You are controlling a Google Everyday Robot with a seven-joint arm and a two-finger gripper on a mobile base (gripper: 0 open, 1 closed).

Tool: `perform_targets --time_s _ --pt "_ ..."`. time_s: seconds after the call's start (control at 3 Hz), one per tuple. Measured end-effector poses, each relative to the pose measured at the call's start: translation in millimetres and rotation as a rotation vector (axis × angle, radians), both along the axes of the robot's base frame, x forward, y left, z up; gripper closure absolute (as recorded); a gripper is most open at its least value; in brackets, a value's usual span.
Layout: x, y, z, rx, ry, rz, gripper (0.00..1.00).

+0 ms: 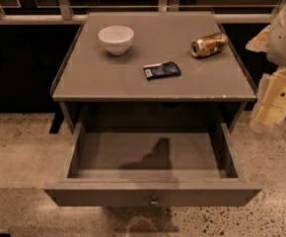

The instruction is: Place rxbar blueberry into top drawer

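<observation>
Pick not yet begun: rxbar blueberry (161, 70) lies flat on the tabletop (98, 78), mid-frame, untouched. Top drawer (153, 194) stands open across the lower frame. Gripper (273, 100) hangs at the right edge, well apart from the bar, and it is open. Next move likely calls for a reach left and down over the bar.

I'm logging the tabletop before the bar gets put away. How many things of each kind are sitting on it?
Snack bar: 1, the rxbar blueberry
Can: 1, the gold can, on its side
Bowl: 1, the white bowl
Total: 3
The top drawer stands open; the tool hangs to the right of the table.
</observation>
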State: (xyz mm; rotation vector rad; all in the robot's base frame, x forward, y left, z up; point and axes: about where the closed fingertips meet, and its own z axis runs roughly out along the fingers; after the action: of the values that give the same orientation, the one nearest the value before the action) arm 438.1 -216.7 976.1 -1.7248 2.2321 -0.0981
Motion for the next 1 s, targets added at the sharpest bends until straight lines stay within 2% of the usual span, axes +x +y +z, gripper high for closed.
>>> perform_targets --time_s 0.33,0.67,1.0 --pt "0.1 0.0 0.0 0.000 0.000 0.000 0.00" --pt "10.7 4.7 -3.3 0.016 0.002 0.017 0.00" --pt "38.1 25.1 -18.7 0.040 -0.001 0.085 0.00"
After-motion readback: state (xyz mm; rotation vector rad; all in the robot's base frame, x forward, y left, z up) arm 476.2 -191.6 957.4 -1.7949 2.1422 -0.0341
